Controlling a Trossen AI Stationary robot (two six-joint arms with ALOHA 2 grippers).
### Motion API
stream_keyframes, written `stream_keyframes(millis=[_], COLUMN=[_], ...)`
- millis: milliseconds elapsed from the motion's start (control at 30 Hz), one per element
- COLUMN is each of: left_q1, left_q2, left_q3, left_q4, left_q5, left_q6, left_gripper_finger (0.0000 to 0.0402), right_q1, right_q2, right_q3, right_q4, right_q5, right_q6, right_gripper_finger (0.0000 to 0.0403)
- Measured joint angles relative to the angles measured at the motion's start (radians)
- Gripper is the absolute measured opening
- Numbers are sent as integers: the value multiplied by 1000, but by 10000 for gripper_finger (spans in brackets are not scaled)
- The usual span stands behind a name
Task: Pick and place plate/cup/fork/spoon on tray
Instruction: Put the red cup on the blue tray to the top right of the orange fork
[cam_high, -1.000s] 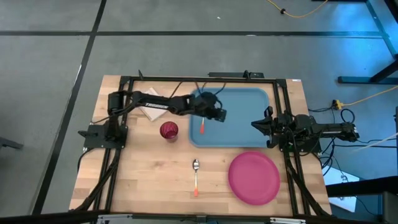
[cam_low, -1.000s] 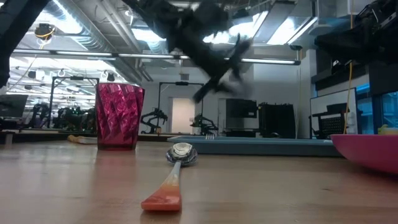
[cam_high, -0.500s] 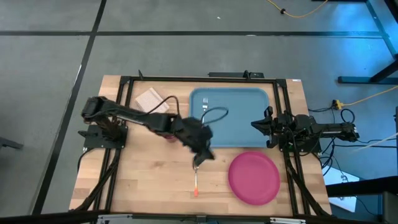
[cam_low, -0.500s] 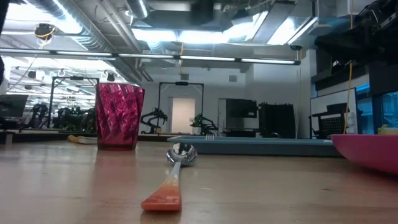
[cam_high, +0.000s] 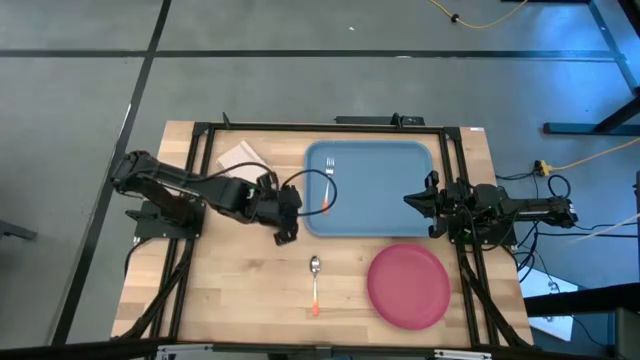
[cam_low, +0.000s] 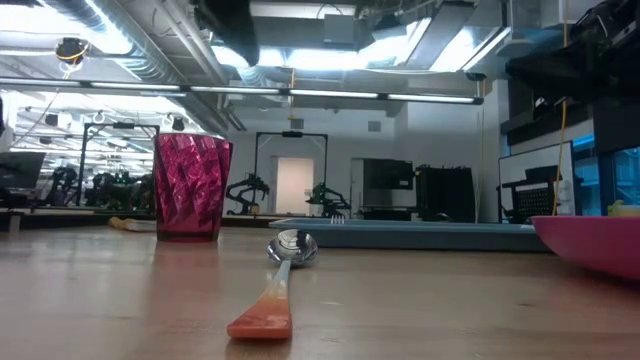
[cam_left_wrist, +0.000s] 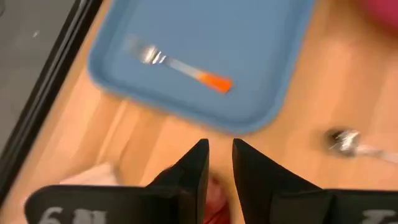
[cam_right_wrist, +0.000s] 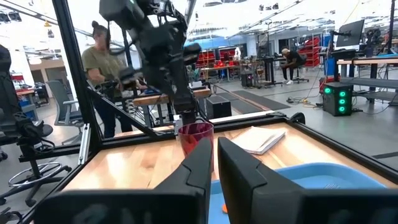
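One tray (cam_high: 375, 190), one fork (cam_high: 328, 191), one spoon (cam_high: 315, 283), one cup (cam_low: 192, 186), one plate (cam_high: 408, 285) — that is the full count, plus a single white napkin (cam_high: 240, 157) lying well off the tray's left edge. The fork is in, lying inside the tray along its left side, tines toward the far rim and orange handle toward the near one. The spoon sits on bare wood in front of the tray's near-left corner, bowl pointing at the tray. The pink plate rests on the table just in front of the tray's near-right corner. The cup stands upright to the left of the tray, and from above the left arm covers it. There is the left gripper (cam_left_wrist: 219, 163), poised directly over the cup just off the tray's left edge, its fingers nearly together with only a narrow slit between them and nothing in them; the cup's red rim peeks out beneath. The right gripper (cam_right_wrist: 214, 163) waits beside the tray's right edge, fingers likewise a thin gap apart and empty. Two arms, two grippers. The surface is a pale wooden table (cam_high: 240, 290) inside a black frame, standing on grey floor crossed by dark lines. Beyond it, a bright workshop with ceiling strip lights, benches and other robot arms, and a person (cam_right_wrist: 102, 65) standing at a bench.
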Motion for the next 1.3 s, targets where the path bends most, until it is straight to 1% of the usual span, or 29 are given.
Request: stream_keyframes(millis=[67, 200, 267, 367, 500, 667, 767, 933, 1300], left_q1=[20, 62, 74, 84, 88, 86, 86, 86, 86], left_q2=[0, 1, 1, 1, 1, 4, 15, 22, 19], left_q3=[-13, -63, -72, -75, -75, -84, -126, -196, -207], left_q4=[-21, -14, -11, -10, -19, -9, 1, 15, 40], left_q5=[24, 147, 193, 229, 234, 234, 238, 271, 279], left_q6=[-4, -4, -4, -13, -51, -77, -78, -98, -112], left_gripper_finger=[64, 64, 64, 64, 64, 64, 64, 66, 66], right_q1=[0, 0, 0, 0, 0, 0, 0, 0, 0], right_q2=[0, 0, 0, 0, 0, 0, 0, -1, -1], right_q3=[0, 0, 0, 0, 0, 0, 0, 0, 0], right_q4=[0, 0, 6, 6, 6, 6, 6, 9, 9], right_q5=[5, 8, 8, 8, 8, 8, 8, 8, 8], right_q6=[2, 3, 5, 41, 79, 80, 80, 82, 81], right_gripper_finger=[33, 33, 33, 33, 33, 33, 33, 33, 33])
